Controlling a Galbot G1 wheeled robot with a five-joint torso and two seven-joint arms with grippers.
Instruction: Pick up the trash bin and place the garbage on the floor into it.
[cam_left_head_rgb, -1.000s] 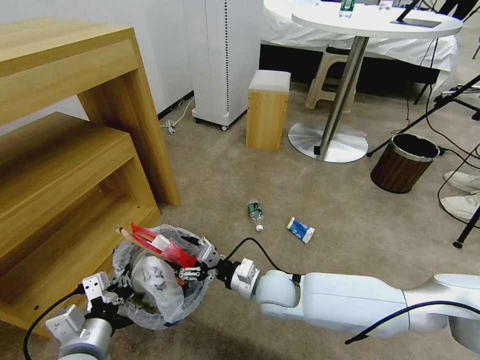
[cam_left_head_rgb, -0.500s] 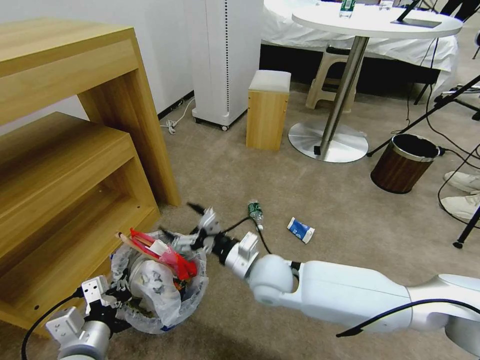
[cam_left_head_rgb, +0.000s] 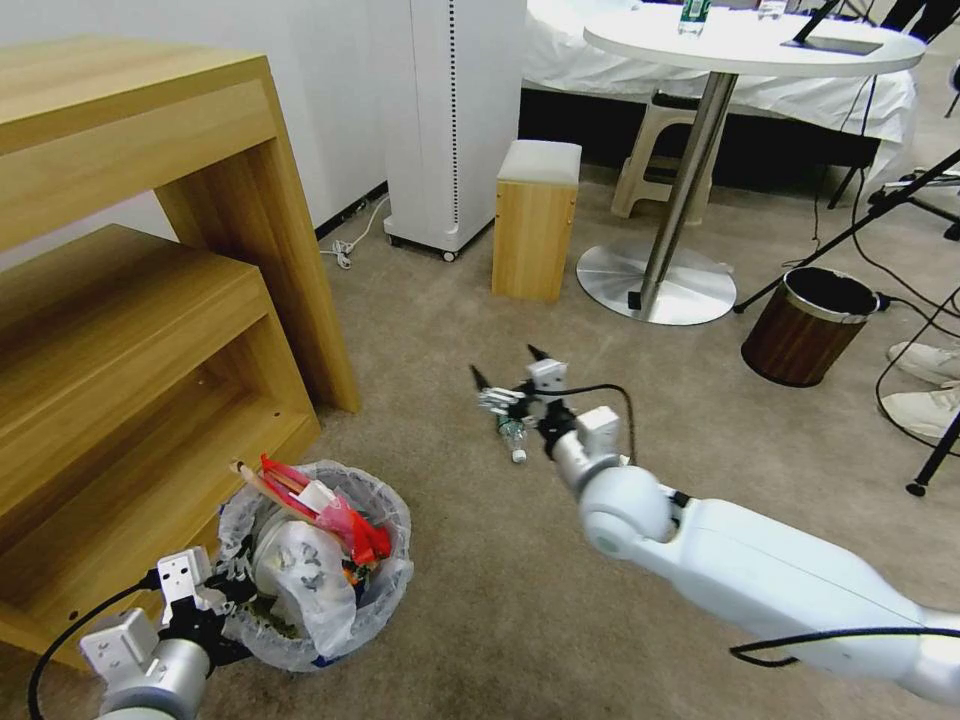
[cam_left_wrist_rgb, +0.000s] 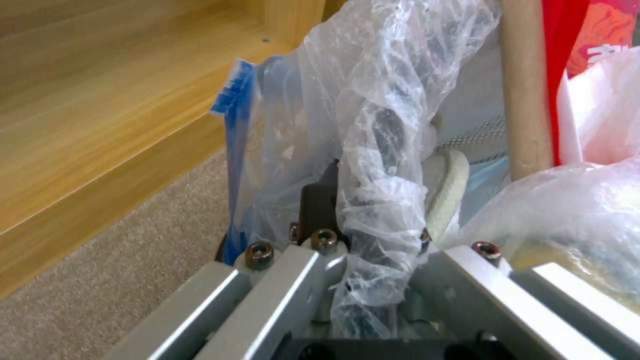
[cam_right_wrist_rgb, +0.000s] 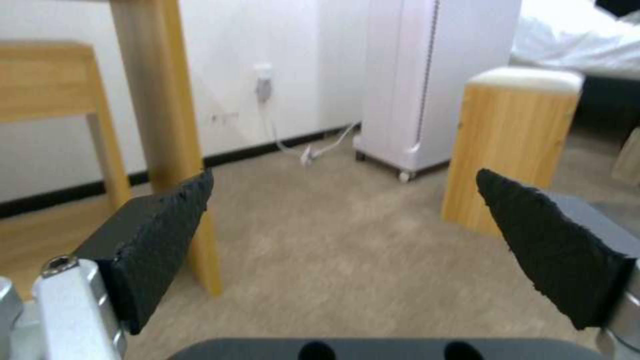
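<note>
Down beside the wooden shelf unit (cam_left_head_rgb: 130, 330), the trash bin (cam_left_head_rgb: 320, 590) sits on the beige carpet (cam_left_head_rgb: 480, 620), just off the shelf's lower corner. Its translucent liner bag (cam_left_wrist_rgb: 380, 165) is bunched over the rim, and the left gripper (cam_left_head_rgb: 225, 590) is clamped on that rim and liner; the left wrist view shows the crumpled plastic pinched between the metal fingers. Inside the bin lie a wooden stick (cam_left_head_rgb: 262, 485), a red wrapper (cam_left_head_rgb: 345, 520) and a pale plastic bag (cam_left_head_rgb: 305, 570), heaped above the rim.

Farther out from the shelf unit, the right gripper (cam_left_head_rgb: 508, 378) hangs over a small bottle (cam_left_head_rgb: 512, 436) lying on the carpet, its black pads (cam_right_wrist_rgb: 167, 235) spread wide with nothing between them. The rest of the right arm hides the carpet on the near right side of the bottle. Well away from the shelf unit stands a brown wood-grain bin (cam_left_head_rgb: 808, 325) with a metal rim.
</note>
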